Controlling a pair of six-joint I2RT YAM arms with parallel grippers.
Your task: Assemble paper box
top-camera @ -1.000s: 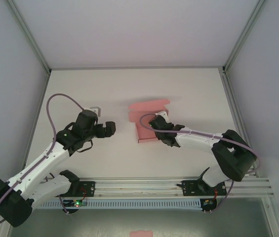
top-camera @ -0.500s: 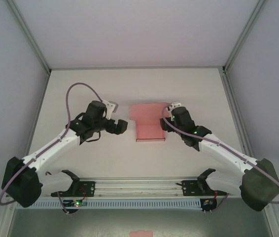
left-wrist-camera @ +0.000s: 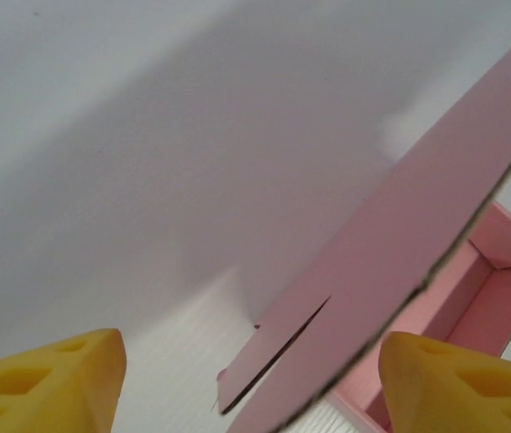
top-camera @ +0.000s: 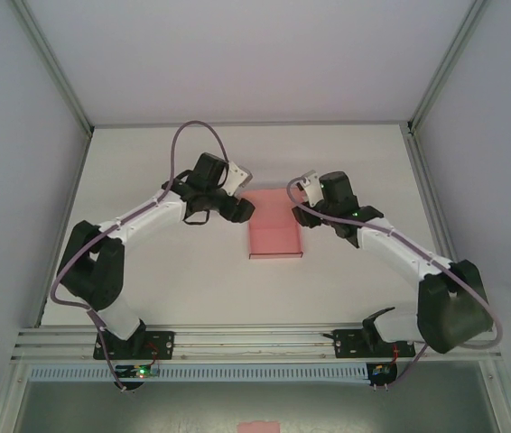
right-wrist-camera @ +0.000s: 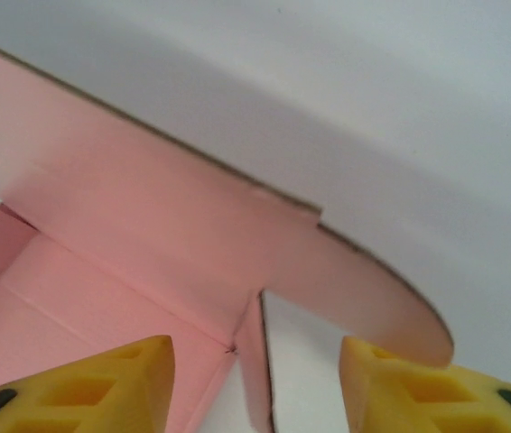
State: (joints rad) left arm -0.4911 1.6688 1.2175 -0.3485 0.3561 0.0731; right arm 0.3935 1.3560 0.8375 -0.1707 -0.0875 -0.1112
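The box (top-camera: 274,230) sits on the bench (top-camera: 201,280) just above the centre of the overhead frame, its tray formed and its lid (right-wrist-camera: 147,207) not yet folded shut. I have one claw at each upper corner. The left claw (left-wrist-camera: 246,383) has its fingers apart, with the lid's edge and slit (left-wrist-camera: 287,338) running up from bottom centre of its view and the tray at lower right. The right claw (right-wrist-camera: 255,379) is also apart and grips nothing, with the lid crossing the upper left of its view and the rounded tab (right-wrist-camera: 391,316) at right. I judge the step to be bringing the lid over and tucking the tabs. To do it well I want both claws pushing evenly, low on the lid near its crease, so the thin card folds on the line and does not buckle. One claw should steady the tray wall, as the light box may skate. The tabs must go inside the walls before I press the lid down.
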